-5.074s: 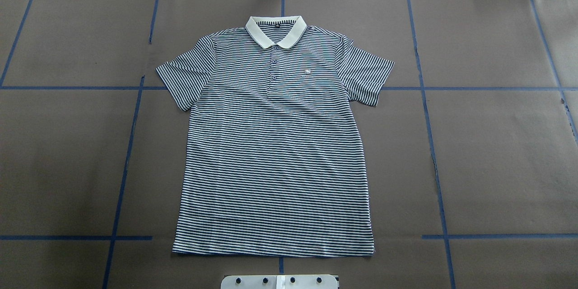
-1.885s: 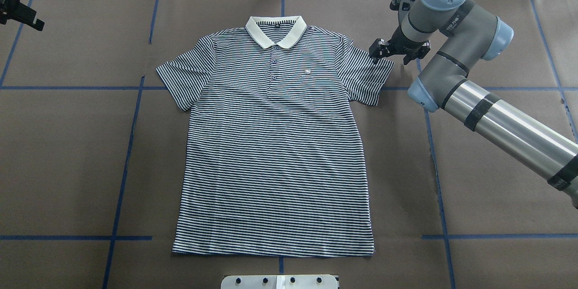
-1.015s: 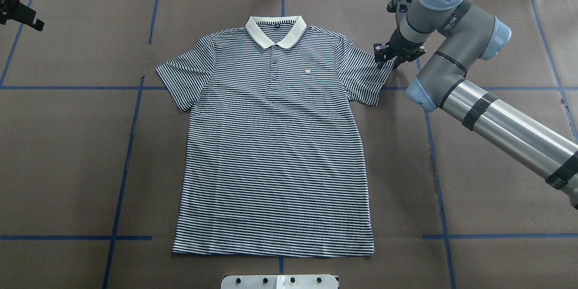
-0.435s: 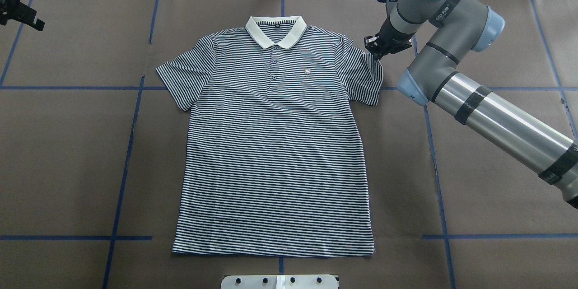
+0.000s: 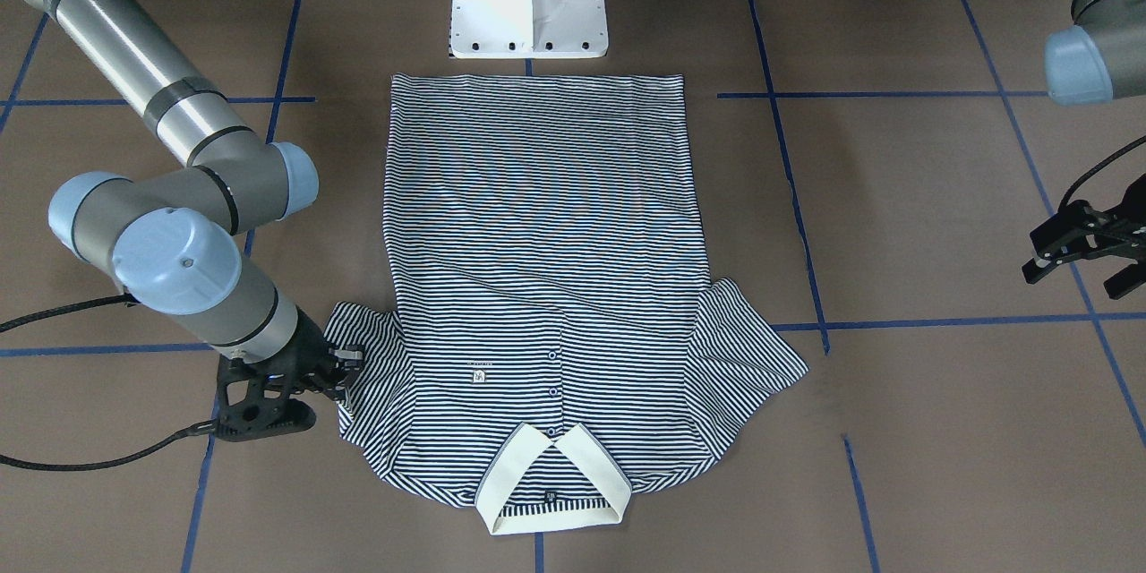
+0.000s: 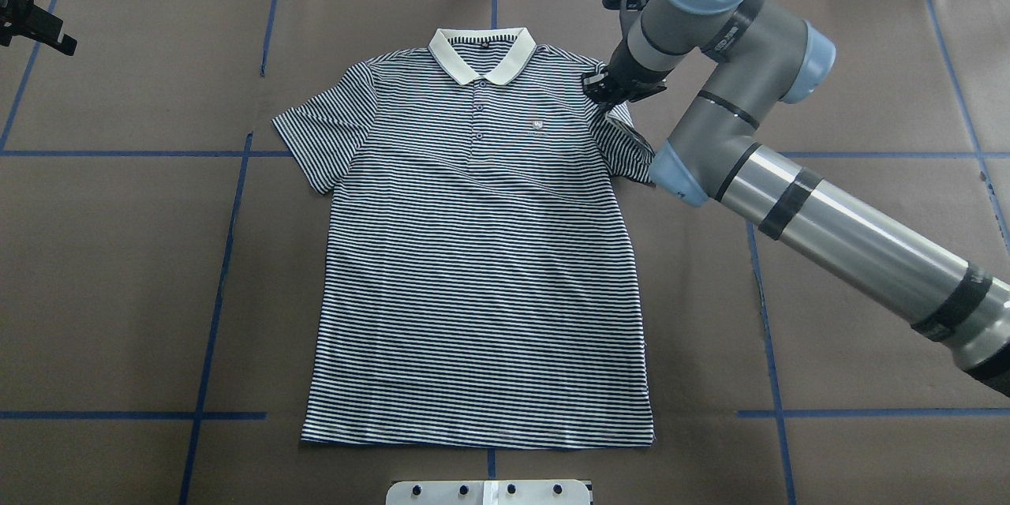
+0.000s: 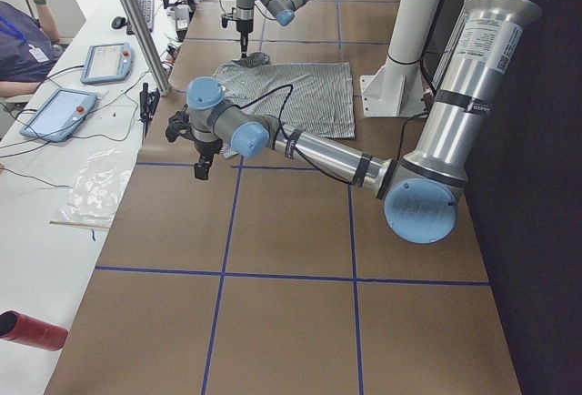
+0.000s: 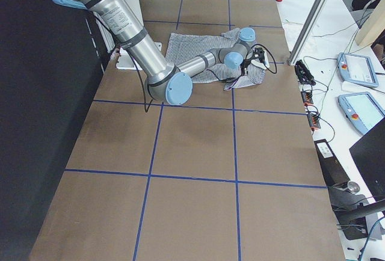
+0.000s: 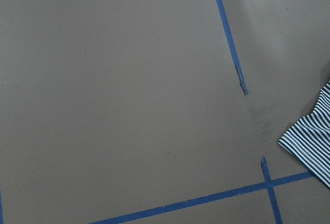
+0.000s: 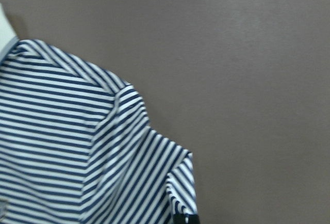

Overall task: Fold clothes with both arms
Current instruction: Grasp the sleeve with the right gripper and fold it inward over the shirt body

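The striped polo shirt (image 6: 481,268) lies flat, front up, with its cream collar (image 6: 482,55) at the far side. My right gripper (image 6: 607,91) is shut on the tip of the shirt's right-hand sleeve (image 6: 627,150) and holds it bunched in toward the shoulder. The front-facing view shows the same grip (image 5: 349,356) beside the chest patch (image 5: 480,374). In the right wrist view the sleeve (image 10: 149,177) is creased and raised. My left gripper (image 5: 1079,276) hangs open over bare table, well off the other sleeve (image 5: 748,349).
The white pedestal base (image 5: 528,9) stands just in front of the shirt's hem. Blue tape lines (image 6: 221,284) cross the brown table cover. An operators' bench with tablets (image 7: 59,113) and a person's arm (image 7: 27,26) runs along the far edge.
The right arm came in, shut on the sleeve tip and dragged it left toward the shoulder, so the sleeve now looks shorter. The left gripper has stayed at the far left.
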Tool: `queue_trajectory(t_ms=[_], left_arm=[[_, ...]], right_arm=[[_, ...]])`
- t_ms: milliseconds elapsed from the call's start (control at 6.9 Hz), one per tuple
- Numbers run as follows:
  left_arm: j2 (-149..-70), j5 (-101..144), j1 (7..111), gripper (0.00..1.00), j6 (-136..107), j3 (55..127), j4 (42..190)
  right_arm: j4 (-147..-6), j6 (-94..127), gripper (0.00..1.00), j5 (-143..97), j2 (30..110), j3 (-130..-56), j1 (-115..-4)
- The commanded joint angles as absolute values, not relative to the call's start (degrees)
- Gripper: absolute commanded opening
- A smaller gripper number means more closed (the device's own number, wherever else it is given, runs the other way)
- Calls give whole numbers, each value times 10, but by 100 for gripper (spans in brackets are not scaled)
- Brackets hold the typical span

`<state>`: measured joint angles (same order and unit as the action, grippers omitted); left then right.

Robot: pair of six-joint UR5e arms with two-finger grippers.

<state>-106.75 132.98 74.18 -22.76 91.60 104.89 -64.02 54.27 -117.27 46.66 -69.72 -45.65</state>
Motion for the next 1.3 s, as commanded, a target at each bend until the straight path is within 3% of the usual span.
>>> queue_trajectory(t_ms=[0, 290, 870, 1015, 1160], left_arm=[[-1067, 1329, 742, 99, -226, 904, 1054], [-1068, 1329, 742, 99, -227, 897, 1061], [-1070, 1327, 742, 99, -228, 896, 1061], [-1070, 1327, 742, 100, -228, 896, 1061], [-1071, 1327, 741, 100, -228, 895, 1062]], right_arm=[[-653, 621, 0, -1067, 410, -677, -393], [-660, 614, 0, -1018, 319, -545, -396], [-623, 613, 0, -1010, 308, -509, -399], [-615, 613, 93, -1010, 308, -505, -399], [-614, 613, 100, -1012, 304, -504, -399]])
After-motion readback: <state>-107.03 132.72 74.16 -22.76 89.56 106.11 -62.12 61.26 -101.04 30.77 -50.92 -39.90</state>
